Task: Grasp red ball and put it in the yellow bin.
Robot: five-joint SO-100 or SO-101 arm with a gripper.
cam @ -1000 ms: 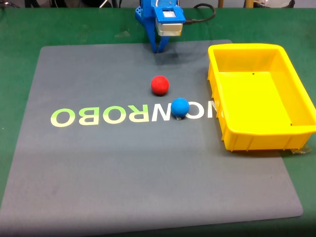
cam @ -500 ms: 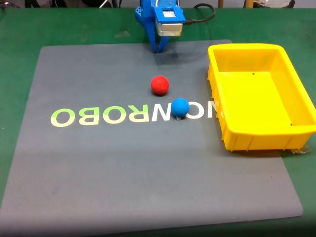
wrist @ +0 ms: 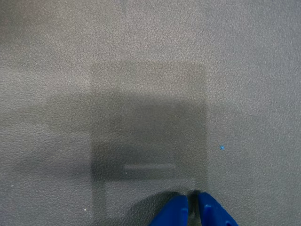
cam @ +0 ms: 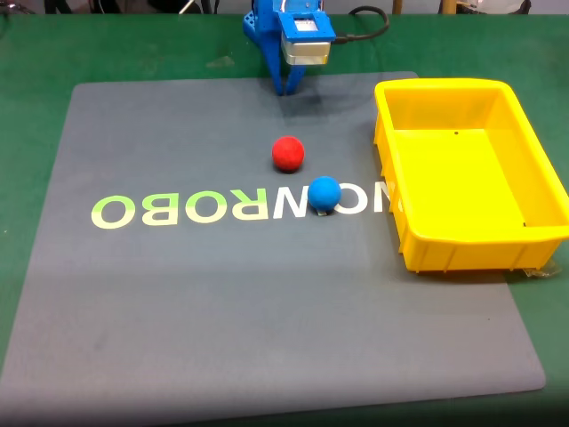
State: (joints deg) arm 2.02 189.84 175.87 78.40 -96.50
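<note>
The red ball [cam: 287, 153] rests on the grey mat [cam: 178, 302], just above the printed lettering. To its right, on the mat's right edge, stands the yellow bin [cam: 418, 245] with nothing inside. My blue gripper [cam: 286, 87] hangs at the mat's far edge, well behind the red ball, pointing down. In the wrist view the gripper [wrist: 192, 200] shows two blue fingertips pressed together, shut on nothing, over bare mat.
A blue ball [cam: 324, 193] lies on the lettering just right of and nearer than the red ball. Green table [cam: 36, 53] surrounds the mat. A black cable [cam: 369, 31] runs behind the arm.
</note>
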